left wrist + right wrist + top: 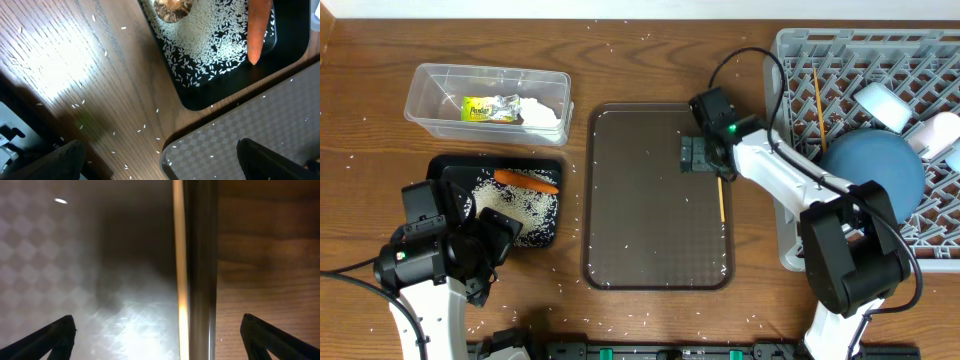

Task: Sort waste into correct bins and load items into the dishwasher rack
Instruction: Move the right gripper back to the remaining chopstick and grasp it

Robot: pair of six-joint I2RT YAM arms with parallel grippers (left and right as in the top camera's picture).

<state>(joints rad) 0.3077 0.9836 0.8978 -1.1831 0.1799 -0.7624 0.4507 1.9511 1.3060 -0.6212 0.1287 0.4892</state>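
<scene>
A thin wooden chopstick (721,200) lies along the right rim of the brown serving tray (655,200). My right gripper (698,153) hovers open over its far end. In the right wrist view the chopstick (178,255) runs between the spread fingertips (62,332). A second chopstick (817,95), the blue plate (875,165) and a whitish cup (882,105) sit in the grey dishwasher rack (865,55). The black tray (548,232) holds rice (210,40), an orange carrot (259,30) and a brown lump (172,7). My left gripper (160,160) is open and empty near it.
The clear tub (430,85) at the back left holds the yellow-green wrapper (488,109) and the white napkin (544,111). Loose rice grains are scattered over the wooden table (100,75) and the serving tray (250,125). Another pale vessel (940,135) rests in the rack's right side.
</scene>
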